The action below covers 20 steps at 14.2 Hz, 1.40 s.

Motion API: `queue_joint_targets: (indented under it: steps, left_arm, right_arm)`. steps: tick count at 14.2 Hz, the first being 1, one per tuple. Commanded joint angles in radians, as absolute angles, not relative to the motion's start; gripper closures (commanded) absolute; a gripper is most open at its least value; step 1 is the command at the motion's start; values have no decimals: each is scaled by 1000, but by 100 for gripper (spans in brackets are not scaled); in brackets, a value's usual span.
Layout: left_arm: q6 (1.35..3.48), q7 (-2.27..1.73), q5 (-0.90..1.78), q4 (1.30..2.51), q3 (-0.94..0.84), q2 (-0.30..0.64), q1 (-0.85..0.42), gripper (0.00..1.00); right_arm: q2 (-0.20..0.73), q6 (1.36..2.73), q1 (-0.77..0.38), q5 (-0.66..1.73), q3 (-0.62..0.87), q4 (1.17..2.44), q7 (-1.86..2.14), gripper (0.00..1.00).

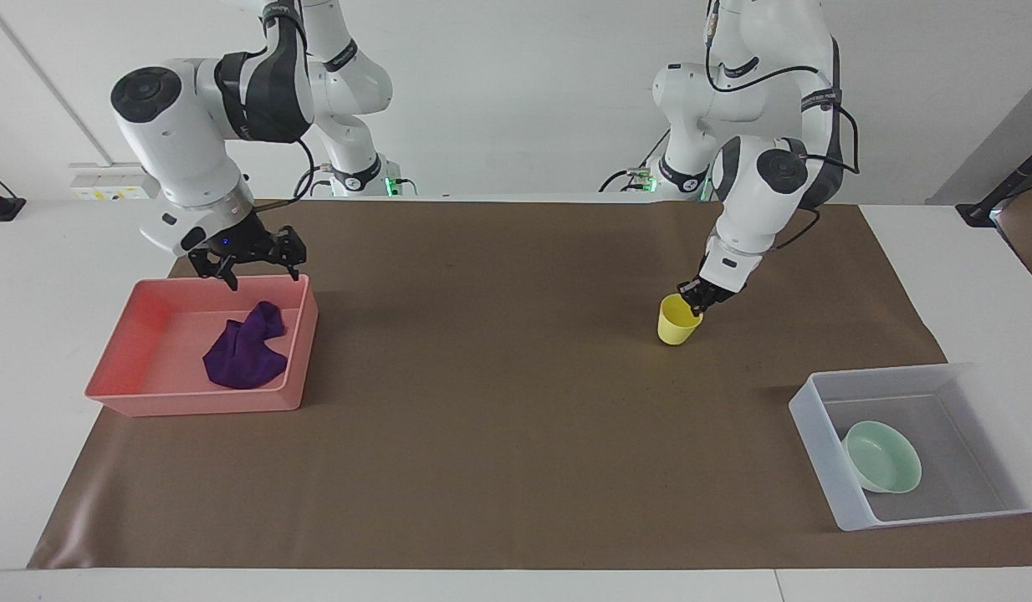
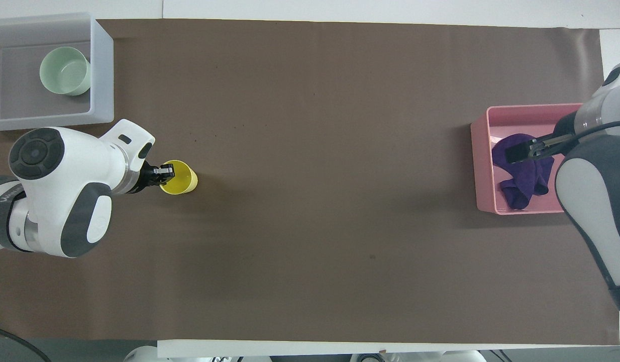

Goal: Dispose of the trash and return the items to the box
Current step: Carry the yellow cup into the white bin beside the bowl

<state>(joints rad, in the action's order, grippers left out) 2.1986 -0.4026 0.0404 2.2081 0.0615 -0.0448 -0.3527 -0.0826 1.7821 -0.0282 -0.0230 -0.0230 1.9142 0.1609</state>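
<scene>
My left tool [image 1: 694,303] is clamped on the rim of the yellow cup [image 1: 677,321] standing on the bench [image 1: 499,376]. My right tool [image 1: 248,259] hangs spread, empty, over the pink tray [image 1: 114,386] holding the purple rag [image 1: 244,351]. The green bowl [image 1: 882,456] sits in the box [image 1: 813,431].

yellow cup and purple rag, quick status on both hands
Left hand shut on yellow cup rim, cup on the mat. Right hand open, raised over pink tray; purple rag lies in it. Green bowl in box.

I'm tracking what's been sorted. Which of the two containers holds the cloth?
The pink tray at the right arm's end holds the purple rag; the translucent bin holds only the mint-green bowl.
</scene>
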Motion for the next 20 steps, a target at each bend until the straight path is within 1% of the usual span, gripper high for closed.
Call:
queue_joint_targets:
  steps: [1,2,3,4,6,8,9,11,13,14,15,16,17,20]
  left_arm:
    - [1888,-411,41,1790,74,68,-232,100]
    - [1817,-410,66,1619,75,153,-177,100]
    - [1793,-408,86,1500,75,216,-90,100]
    - [1798,-399,81,1438,72,271,-16,100]
    - [1879,-352,80,1355,75,389,49,100]
    - [1948,-341,87,1284,61,510,112,100]
    - [1982,-342,92,1266,58,555,112,100]
    - [2046,-339,94,1273,58,600,106,100]
    - [2101,-336,87,1316,60,601,94,100]
    - [2126,-328,83,1359,60,589,91,94]
    - [2146,-299,83,1403,66,572,77,44]
    - [2157,-292,81,1410,67,565,74,5]
    - [2152,-296,80,1410,69,555,69,0]
    - [2085,-318,80,1462,71,427,60,0]
  right_arm:
    - [-109,1647,-43,-21,-23,1841,126,1]
    - [-109,1575,-43,-21,-23,1794,126,1]
    - [-109,1519,-43,-20,-23,1760,123,1]
    - [-113,1476,-43,-12,-23,1734,124,1]
    - [-130,1421,-37,49,-28,1703,121,0]
    - [-161,1405,-34,78,-28,1706,120,0]
    - [-166,1402,-37,78,-28,1706,120,0]
    - [-169,1404,-35,78,-29,1713,118,1]
    - [-172,1413,-32,75,-29,1716,120,1]
    - [-173,1414,-32,72,-29,1721,120,1]
    - [-175,1417,-34,68,-29,1726,120,1]
    - [-175,1428,-35,64,-29,1727,120,1]
    - [-175,1439,-37,60,-29,1729,120,1]
    - [-187,1469,-43,16,-28,1756,123,1]
